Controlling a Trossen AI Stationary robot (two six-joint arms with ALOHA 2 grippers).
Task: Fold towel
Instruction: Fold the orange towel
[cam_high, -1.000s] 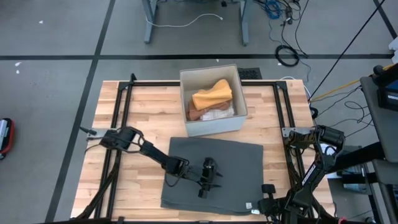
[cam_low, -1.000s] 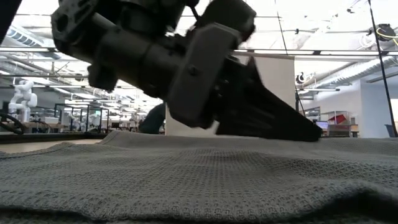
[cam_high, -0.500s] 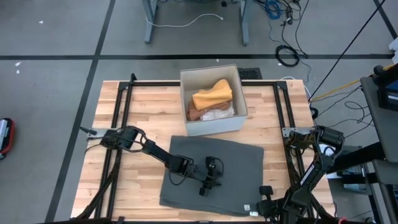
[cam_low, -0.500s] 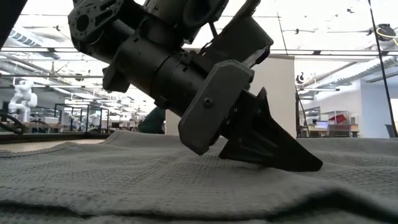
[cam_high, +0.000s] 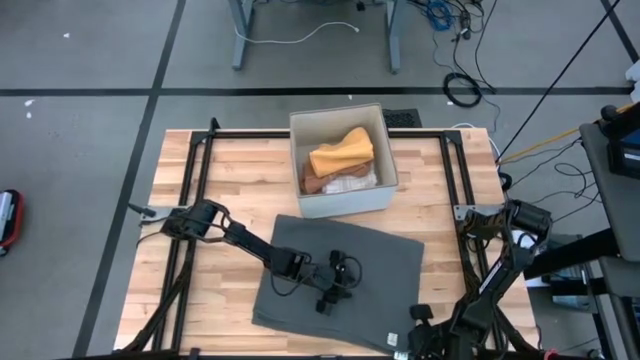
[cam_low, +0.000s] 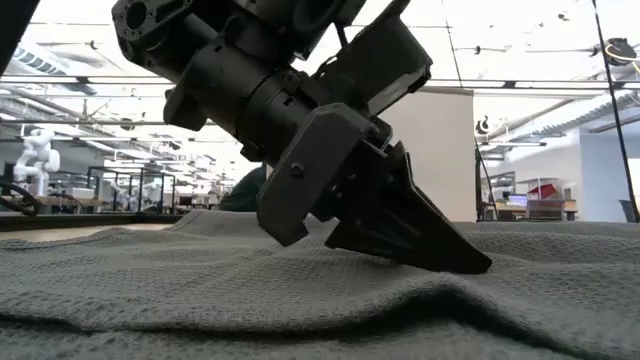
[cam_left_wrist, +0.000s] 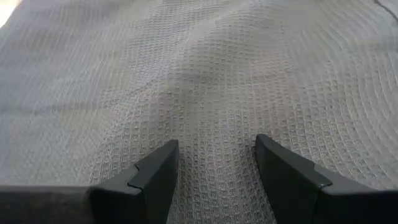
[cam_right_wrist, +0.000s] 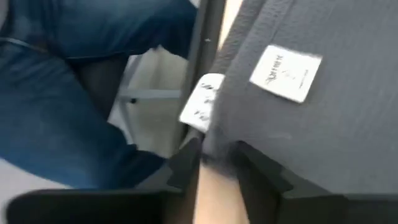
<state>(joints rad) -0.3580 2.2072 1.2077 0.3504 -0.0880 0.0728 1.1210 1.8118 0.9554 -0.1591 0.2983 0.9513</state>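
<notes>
The grey waffle-weave towel (cam_high: 385, 262) lies flat on the wooden table, with a white label (cam_right_wrist: 286, 73) near its near right corner. My left gripper (cam_high: 335, 288) is open over the towel's middle; in the left wrist view (cam_left_wrist: 216, 158) both fingers stand on the weave. My right gripper (cam_high: 412, 335) is at the towel's near right corner, fingers close together (cam_right_wrist: 219, 160) about the edge there. The low view shows the towel (cam_low: 150, 290) rippled under the left fingers. My left gripper presses its open fingertips (cam_low: 465, 264) down on the towel's middle (cam_left_wrist: 211, 124), slanting down from the table's left. A low ridge of cloth (cam_low: 330, 285) stands before them. My right gripper is opening slightly at the towel's near edge (cam_right_wrist: 219, 144) beside the label. How many layers it has I cannot tell.
A grey bin (cam_high: 345, 206) with orange and brown cloths (cam_high: 342, 152) stands against the towel's far edge. Black frame rails (cam_high: 195, 180) run along the table's sides. A person's blue trouser leg (cam_right_wrist: 81, 81) shows beyond the near edge. Bare wood lies left of the towel.
My left gripper has tipped lower onto the towel and shifted slightly toward the near edge. My right gripper has moved toward the near edge and left. The towel has slid a little toward the near left, its near right corner moving most.
</notes>
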